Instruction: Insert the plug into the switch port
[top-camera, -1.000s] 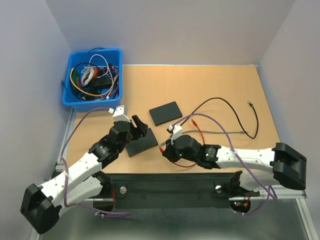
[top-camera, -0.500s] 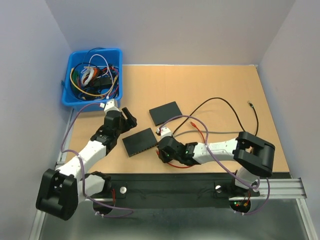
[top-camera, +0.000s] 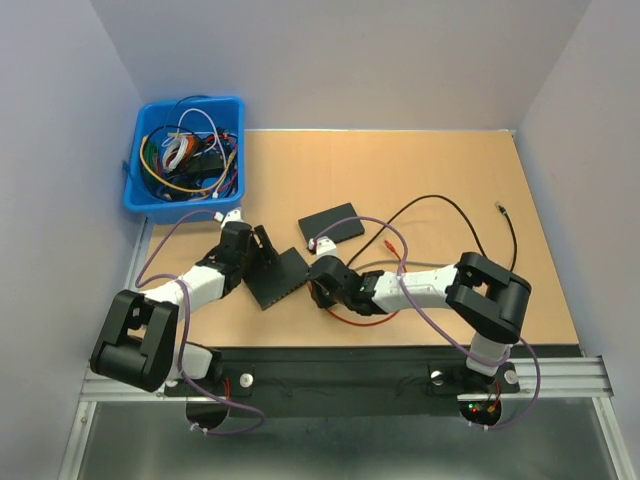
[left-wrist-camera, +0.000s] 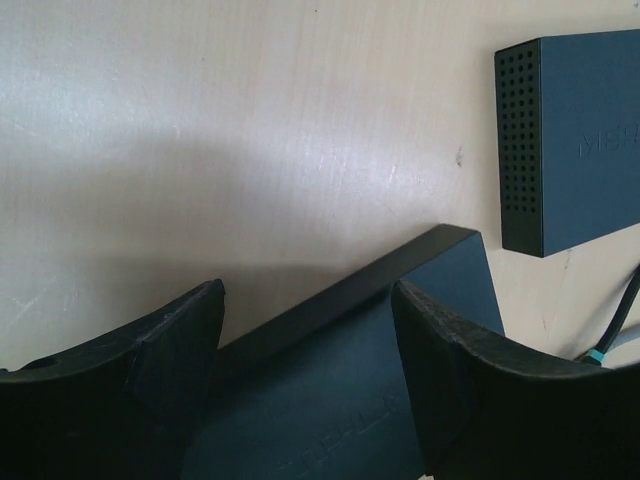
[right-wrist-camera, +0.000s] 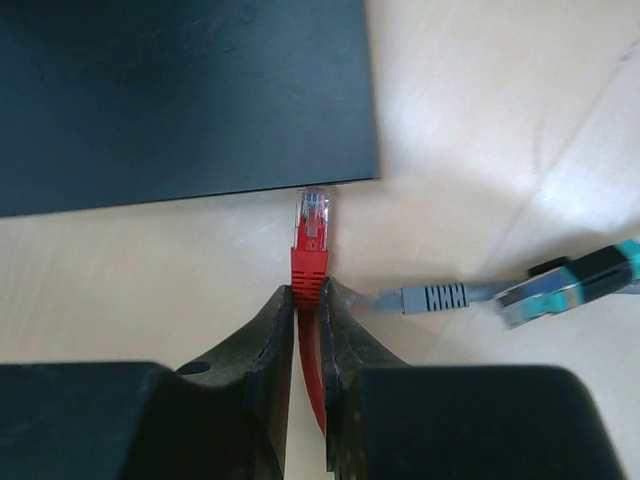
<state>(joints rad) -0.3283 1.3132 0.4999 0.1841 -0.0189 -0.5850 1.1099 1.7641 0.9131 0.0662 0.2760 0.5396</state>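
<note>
The black switch (top-camera: 282, 278) lies on the table, left of centre. My left gripper (top-camera: 260, 247) is open, its jaws astride the switch's back edge (left-wrist-camera: 340, 400), one finger (left-wrist-camera: 150, 370) on each side. My right gripper (top-camera: 320, 276) is shut on the red plug (right-wrist-camera: 311, 262). The plug's clear tip points at the switch's side (right-wrist-camera: 190, 100) and stands just short of it. The ports are hidden from the right wrist view. The red cable (top-camera: 350, 318) loops back under the right arm.
A second black box (top-camera: 331, 226) lies just behind the switch and shows in the left wrist view (left-wrist-camera: 575, 140). A grey cable plug (right-wrist-camera: 432, 297) and a teal plug (right-wrist-camera: 572, 285) lie right of the red plug. A black cable (top-camera: 470, 225) curls at right. A blue bin (top-camera: 185, 158) of cables stands back left.
My left gripper has come down over the switch. My right gripper has carried the red plug left, up to the switch's side. The switch has turned slightly.
</note>
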